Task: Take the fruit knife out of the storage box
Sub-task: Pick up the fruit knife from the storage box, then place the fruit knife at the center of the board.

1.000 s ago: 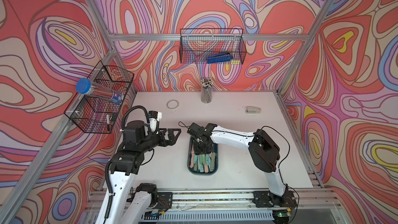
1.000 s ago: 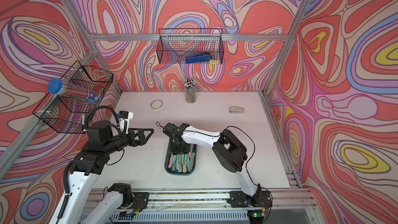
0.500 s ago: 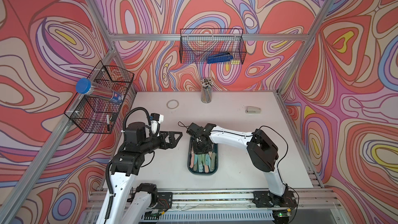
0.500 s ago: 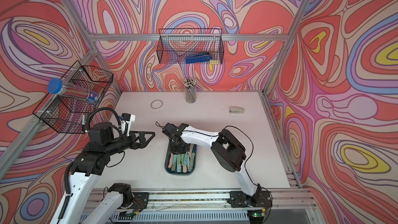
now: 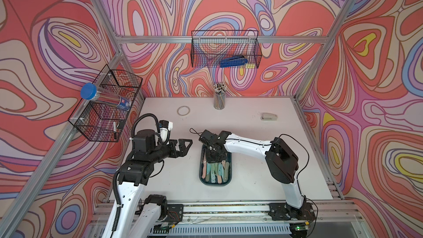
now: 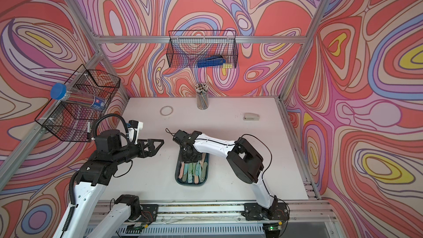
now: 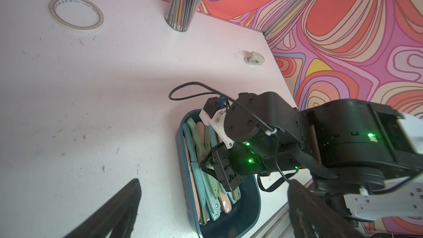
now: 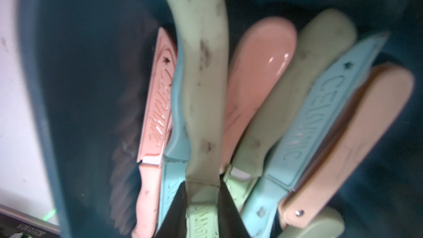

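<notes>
Presently the right arm (image 5: 247,149) is stretched over the storage box (image 5: 215,185), wrist bent down, and the right gripper (image 8: 202,202) is clamped on a green fruit knife (image 8: 201,88) inside it. Beside the box the left gripper (image 5: 186,147) is held wide. Both arms are barely shifted from 1 second ago.

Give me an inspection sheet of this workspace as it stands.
Surface: white table, scuffed.
Job's things: storage box holds pastel knives; pale green knife on top.
Clutter: tape ring, pencil cup, stapler, all apart from the box.
Tools: left tool open, clear of the box; right tool shut on the pale green knife, inside the box.
Cables: thin black cable loops off the right wrist.
Surroundings: back wire basket and side wire basket on patterned walls.
</notes>
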Action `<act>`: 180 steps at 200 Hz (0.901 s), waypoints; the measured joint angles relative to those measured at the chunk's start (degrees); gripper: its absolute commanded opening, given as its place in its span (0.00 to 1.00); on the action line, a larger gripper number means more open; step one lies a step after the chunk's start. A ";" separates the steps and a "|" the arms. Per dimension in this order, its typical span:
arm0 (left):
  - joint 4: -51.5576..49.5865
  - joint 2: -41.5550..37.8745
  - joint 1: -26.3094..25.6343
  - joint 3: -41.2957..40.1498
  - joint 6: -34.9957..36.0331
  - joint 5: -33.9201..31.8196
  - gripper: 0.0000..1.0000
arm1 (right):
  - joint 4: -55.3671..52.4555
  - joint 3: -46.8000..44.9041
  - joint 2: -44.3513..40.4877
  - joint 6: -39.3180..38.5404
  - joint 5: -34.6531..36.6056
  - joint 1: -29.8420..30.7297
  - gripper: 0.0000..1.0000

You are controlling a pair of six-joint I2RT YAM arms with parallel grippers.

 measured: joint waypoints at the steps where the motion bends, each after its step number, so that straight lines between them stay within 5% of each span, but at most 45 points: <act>1: 0.00 0.00 0.00 0.00 0.02 0.00 0.99 | -0.04 0.00 -0.15 0.00 0.02 0.00 0.09; 84: 0.00 1.68 -0.48 -0.11 0.24 0.96 0.99 | -1.88 -1.20 -8.83 -0.48 3.30 -1.38 0.08; 180: 0.00 3.96 -1.95 -0.11 0.20 1.53 0.99 | -1.97 -9.60 -15.82 -12.52 5.99 -19.96 0.07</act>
